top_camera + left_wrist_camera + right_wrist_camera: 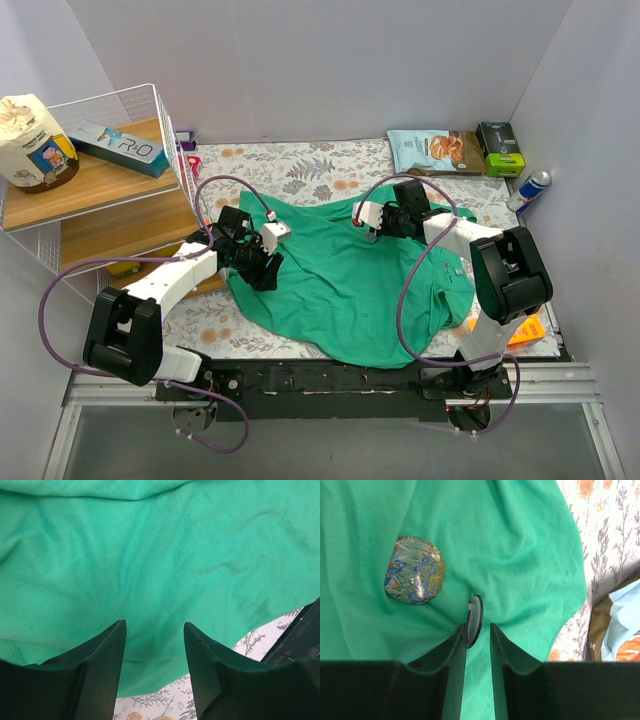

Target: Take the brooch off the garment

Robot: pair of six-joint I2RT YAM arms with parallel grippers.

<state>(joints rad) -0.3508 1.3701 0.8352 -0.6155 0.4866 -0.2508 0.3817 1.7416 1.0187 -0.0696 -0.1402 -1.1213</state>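
Observation:
The green garment (340,290) lies crumpled on the floral mat. In the right wrist view a round brooch (414,570) with a painted flower face sits flat on the garment (520,555). Just right of it a second thin disc (476,611) stands on edge, white on one side with a dark rim. My right gripper (478,626) straddles this disc: the left finger touches it and a narrow gap is left at the right finger. My right gripper (365,222) is at the garment's far edge. My left gripper (154,625) is open over the cloth (150,555), near its left side (265,268), holding nothing.
A wire rack with wooden shelves (110,190) stands at the left, holding a jar (35,140) and a box (120,145). A snack bag (435,150), a green box (500,148) and a can (528,188) sit at the back right. The floral mat (165,700) shows beside the cloth.

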